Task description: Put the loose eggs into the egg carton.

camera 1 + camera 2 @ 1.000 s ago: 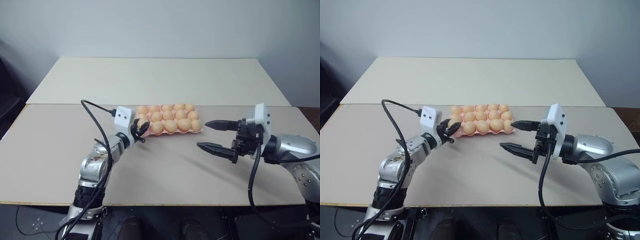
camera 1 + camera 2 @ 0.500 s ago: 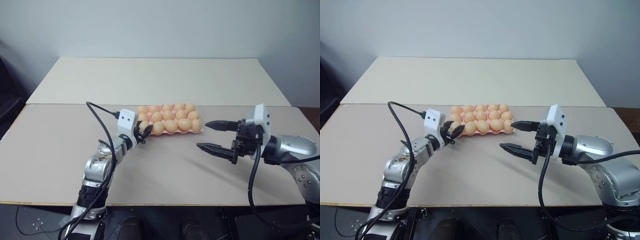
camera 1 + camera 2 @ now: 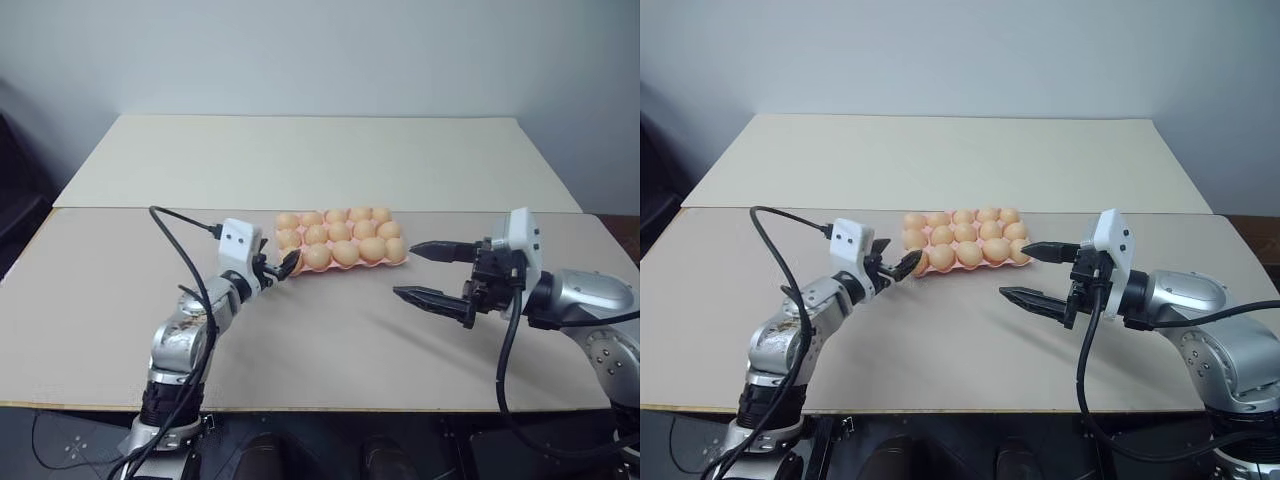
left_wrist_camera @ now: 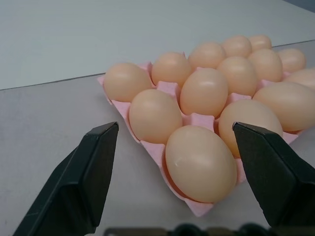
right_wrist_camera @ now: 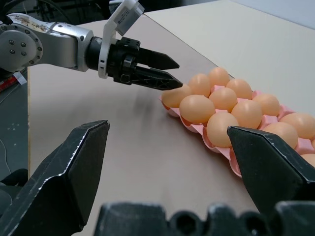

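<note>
You see the pink moulded egg carton (image 4: 197, 120) full of smooth oval eggs (image 4: 199, 162); the left gripper (image 4: 184, 172) and right gripper (image 3: 428, 271) both stand apart, empty.

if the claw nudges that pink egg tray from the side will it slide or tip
The egg tray would probably slide rather than tip: it lies flat and low on the table. Being full of eggs, it likely pushes heavier than it looks. Its thin moulded edge may flex under a hard shove.
</note>
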`<state>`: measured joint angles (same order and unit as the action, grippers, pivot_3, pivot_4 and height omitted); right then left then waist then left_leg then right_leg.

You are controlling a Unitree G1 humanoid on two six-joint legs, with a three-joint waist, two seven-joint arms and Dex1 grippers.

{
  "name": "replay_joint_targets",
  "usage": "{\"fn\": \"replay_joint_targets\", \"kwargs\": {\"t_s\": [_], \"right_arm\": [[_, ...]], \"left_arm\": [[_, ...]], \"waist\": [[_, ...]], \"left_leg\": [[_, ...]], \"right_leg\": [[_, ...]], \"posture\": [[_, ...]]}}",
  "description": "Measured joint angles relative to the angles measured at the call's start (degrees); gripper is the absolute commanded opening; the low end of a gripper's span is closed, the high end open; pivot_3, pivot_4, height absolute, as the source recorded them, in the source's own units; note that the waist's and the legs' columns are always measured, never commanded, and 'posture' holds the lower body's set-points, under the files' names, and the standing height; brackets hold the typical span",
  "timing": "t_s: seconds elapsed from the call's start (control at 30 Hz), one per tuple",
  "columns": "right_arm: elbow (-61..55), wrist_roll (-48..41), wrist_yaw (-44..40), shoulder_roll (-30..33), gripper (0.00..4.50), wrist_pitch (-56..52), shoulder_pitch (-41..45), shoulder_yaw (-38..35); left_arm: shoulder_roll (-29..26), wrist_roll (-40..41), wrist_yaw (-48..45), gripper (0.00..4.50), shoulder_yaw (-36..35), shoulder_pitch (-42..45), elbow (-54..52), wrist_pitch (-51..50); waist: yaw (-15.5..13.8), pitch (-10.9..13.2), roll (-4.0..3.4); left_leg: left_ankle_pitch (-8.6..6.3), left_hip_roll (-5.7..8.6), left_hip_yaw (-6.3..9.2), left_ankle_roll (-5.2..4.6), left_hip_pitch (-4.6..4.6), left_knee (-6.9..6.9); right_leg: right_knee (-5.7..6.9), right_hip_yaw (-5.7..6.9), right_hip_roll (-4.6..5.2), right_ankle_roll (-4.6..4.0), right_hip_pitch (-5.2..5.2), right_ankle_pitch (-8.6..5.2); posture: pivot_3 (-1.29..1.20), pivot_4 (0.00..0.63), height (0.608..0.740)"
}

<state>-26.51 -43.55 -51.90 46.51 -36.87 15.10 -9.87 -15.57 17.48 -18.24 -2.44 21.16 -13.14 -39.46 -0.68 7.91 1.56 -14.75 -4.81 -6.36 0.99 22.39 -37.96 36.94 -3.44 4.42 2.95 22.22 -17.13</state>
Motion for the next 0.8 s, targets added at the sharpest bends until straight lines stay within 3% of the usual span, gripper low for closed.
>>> {"fn": "replay_joint_targets", "kwargs": {"t_s": [0.2, 0.37, 0.8], "right_arm": [[0.08, 0.01, -0.34, 0.0, 4.5, 0.0, 0.29, 0.07], [0.84, 0.1, -0.55, 0.0, 4.5, 0.0, 0.44, 0.13], [11.66, 6.34, -4.08, 6.47, 4.5, 2.89, 0.3, -3.75]], "left_arm": [[-0.21, 3.38, -1.55, 4.03, -2.52, -0.52, -3.03, -0.19], [-4.48, 7.72, -3.74, 4.03, -6.29, -1.46, -7.64, -2.35], [-33.11, 22.38, -22.77, 4.03, -25.42, -17.56, -13.17, -12.84]], "waist": [[0.0, 0.0, 0.0], [0.24, 0.0, 0.0], [0.48, 0.01, 0.0]], "left_leg": [[0.0, -0.01, 0.0, -0.01, 0.01, 0.0], [0.0, -0.02, 0.0, -0.01, -0.01, 0.01], [-0.02, -0.04, -0.04, -0.03, -0.03, 0.06]], "right_leg": [[-0.01, 0.0, 0.0, 0.0, 0.0, 0.0], [0.01, 0.0, -0.01, 0.0, 0.01, 0.0], [-0.07, 0.01, 0.0, -0.03, 0.04, -0.02]], "posture": [[0.0, 0.15, 0.74], [0.0, 0.15, 0.74], [0.0, 0.15, 0.74]]}}
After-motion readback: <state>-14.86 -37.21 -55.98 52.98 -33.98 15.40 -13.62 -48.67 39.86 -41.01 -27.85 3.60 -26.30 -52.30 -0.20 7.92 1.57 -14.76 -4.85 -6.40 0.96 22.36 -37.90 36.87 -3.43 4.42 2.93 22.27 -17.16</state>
